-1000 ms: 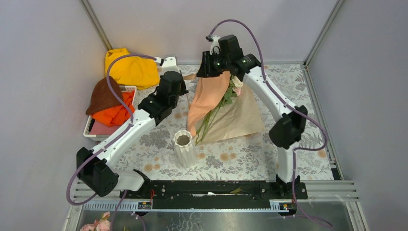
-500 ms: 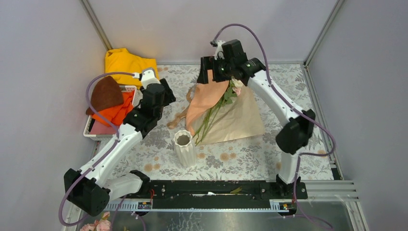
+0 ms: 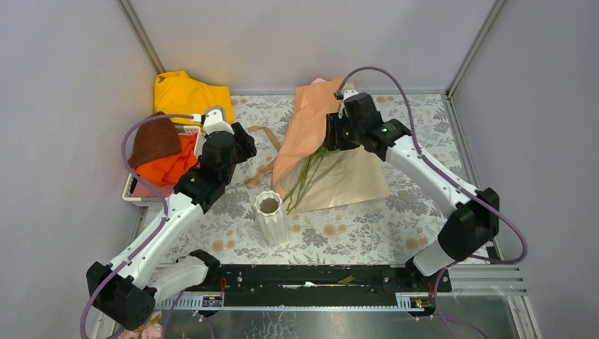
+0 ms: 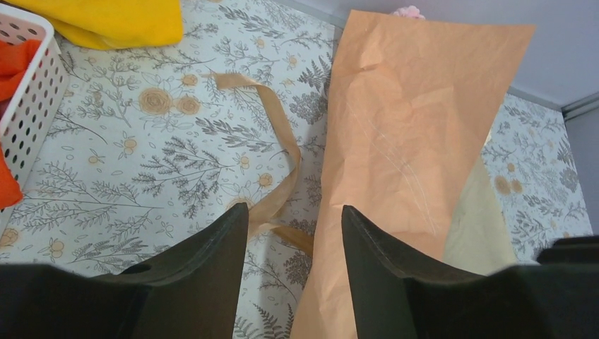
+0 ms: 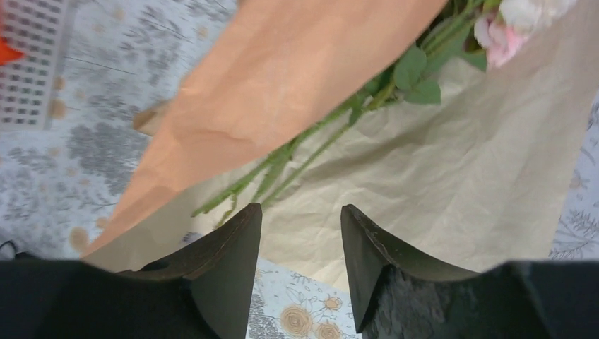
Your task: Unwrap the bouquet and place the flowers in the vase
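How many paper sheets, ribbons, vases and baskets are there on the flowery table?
Paper sheets: 1, peach on one side and tan on the other
Ribbon: 1
Vase: 1
Basket: 1
Total: 4

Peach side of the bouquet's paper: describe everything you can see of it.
The peach-orange side of the sheet is matte, creased paper, unfolded into a long panel running from the back wall toward the vase, stopping short of it. It drapes over the green stems and the sheet's tan side; its left edge lies on the floral tablecloth. Nothing grips it.
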Robot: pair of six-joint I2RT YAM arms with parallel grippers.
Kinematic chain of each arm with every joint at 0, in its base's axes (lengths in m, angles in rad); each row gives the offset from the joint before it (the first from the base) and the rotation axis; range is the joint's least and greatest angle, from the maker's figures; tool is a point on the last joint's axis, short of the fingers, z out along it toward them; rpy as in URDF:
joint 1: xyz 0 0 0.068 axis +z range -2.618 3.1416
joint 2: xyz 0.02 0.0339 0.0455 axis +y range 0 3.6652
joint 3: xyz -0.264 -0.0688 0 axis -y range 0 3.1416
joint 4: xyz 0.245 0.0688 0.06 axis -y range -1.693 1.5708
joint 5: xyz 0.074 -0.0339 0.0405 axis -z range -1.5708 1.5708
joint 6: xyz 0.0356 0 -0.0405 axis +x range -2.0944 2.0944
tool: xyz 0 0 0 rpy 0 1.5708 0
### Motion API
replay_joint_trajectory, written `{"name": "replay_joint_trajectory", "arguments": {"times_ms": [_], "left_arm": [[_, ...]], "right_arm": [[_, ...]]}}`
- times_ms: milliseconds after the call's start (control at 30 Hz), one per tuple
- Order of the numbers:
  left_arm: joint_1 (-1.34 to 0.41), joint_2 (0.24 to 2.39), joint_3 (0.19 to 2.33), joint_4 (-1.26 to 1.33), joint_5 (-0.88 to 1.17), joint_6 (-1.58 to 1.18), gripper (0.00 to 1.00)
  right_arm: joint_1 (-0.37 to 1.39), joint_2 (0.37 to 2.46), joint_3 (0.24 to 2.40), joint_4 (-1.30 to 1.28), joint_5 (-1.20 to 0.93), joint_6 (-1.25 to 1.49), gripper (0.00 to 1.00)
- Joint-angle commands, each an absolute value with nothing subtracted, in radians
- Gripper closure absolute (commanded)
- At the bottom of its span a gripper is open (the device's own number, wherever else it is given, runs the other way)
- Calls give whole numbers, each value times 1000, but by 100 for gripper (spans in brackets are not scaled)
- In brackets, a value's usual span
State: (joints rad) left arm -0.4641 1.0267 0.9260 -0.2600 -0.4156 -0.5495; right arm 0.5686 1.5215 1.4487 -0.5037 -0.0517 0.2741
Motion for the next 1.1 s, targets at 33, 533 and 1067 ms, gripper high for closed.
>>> {"name": "replay_joint_trajectory", "arguments": {"times_ms": [33,533,1067], "left_arm": [[-462,993,903,-206,-369,-555,43],[-465,1085,1113,-242,-44,-328,42],[-467,1240,1278,-278,91,-275,35]], "right_arm": [[575,1679,1437,-490,44,326,51],[575,2094,1895,-453,-133,365,52],[575,2040,1924,-165,-212,392,47]]}}
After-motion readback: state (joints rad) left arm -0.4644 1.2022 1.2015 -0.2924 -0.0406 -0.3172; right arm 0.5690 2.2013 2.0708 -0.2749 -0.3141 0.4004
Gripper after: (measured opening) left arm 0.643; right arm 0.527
